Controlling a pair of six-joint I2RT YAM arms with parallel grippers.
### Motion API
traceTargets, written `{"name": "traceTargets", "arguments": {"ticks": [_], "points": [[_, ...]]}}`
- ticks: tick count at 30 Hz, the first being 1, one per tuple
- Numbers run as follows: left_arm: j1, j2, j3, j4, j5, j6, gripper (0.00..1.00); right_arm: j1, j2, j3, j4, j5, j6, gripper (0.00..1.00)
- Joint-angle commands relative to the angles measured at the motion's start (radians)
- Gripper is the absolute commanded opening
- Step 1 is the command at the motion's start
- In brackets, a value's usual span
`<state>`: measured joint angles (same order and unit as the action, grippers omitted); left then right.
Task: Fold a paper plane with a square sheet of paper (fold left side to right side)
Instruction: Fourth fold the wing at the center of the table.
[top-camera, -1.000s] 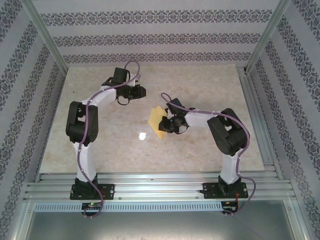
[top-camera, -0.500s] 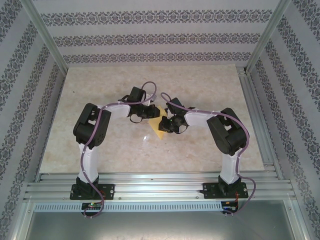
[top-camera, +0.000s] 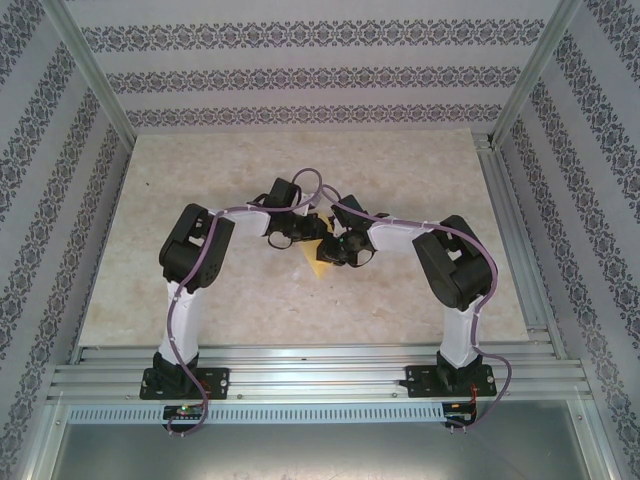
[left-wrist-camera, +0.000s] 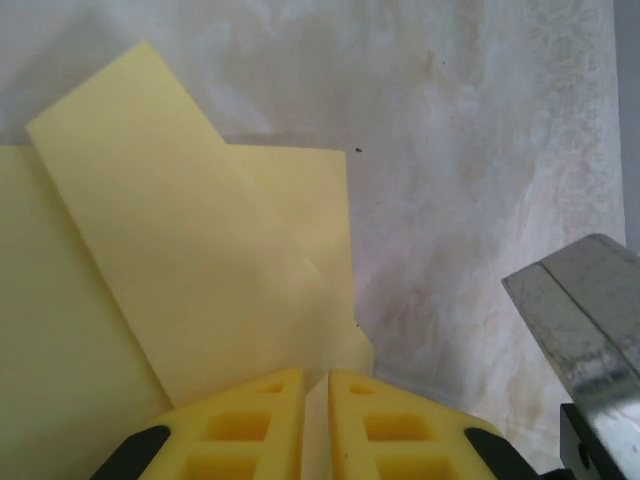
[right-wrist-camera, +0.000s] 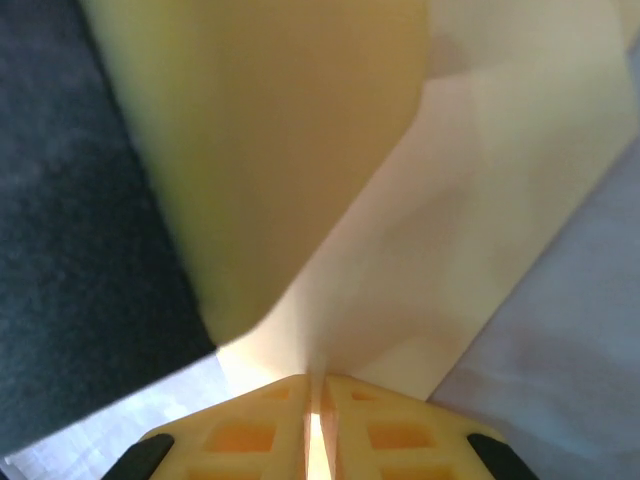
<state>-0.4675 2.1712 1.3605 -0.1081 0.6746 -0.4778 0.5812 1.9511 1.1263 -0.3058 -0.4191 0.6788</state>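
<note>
Near the middle of the table (top-camera: 200, 180), just ahead of the two arms, the mustard-yellow sheet of paper (top-camera: 318, 264) is seen lying partly folded, with only its near corner and a strip of its far part left uncovered from above. The left gripper (top-camera: 314, 230) and the right gripper (top-camera: 333, 247) are brought together over it, almost touching one another, the left set slightly farther from the bases. In the left wrist view, the sheet (left-wrist-camera: 150, 250) is shown flat on the pale marbled surface, with a long narrow flap laid diagonally across it and a sharp crease along the flap's lower edge. The yellow fingers (left-wrist-camera: 240, 420) of the left gripper are drawn nearly together, so that only a thin slit is left between them. They are placed at the corner where the flap ends, but whether any paper is pinched there cannot be told. A grey metal part (left-wrist-camera: 585, 320) is seen just to the right, above the bare table. In the right wrist view, the jaws are clenched on the sheet (right-wrist-camera: 400, 250), which is seen rising straight out of the narrow gap. One layer is curled upward and lit amber, while a blurred dark mass (right-wrist-camera: 70, 220) is seen close beside it.
</note>
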Motion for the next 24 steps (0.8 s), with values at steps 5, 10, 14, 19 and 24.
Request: {"name": "traceTargets", "arguments": {"ticks": [5,10,14,19,24], "points": [[0.031,0.110,0.155,-0.102,-0.076,0.074,0.17,0.036,0.082,-0.033,-0.124,0.045,-0.031,0.14],[0.046,0.168,0.286,-0.203,-0.092,0.121,0.19,0.037,0.086,-0.034,-0.125,0.046,-0.031,0.14],[0.049,0.243,0.426,-0.289,-0.104,0.151,0.19,0.037,0.084,-0.036,-0.127,0.046,-0.031,0.14],[0.067,0.324,0.575,-0.354,-0.114,0.161,0.19,0.037,0.083,-0.037,-0.127,0.050,-0.033,0.14],[0.098,0.365,0.670,-0.368,-0.084,0.142,0.19,0.036,0.085,-0.034,-0.122,0.045,-0.034,0.14]]}}
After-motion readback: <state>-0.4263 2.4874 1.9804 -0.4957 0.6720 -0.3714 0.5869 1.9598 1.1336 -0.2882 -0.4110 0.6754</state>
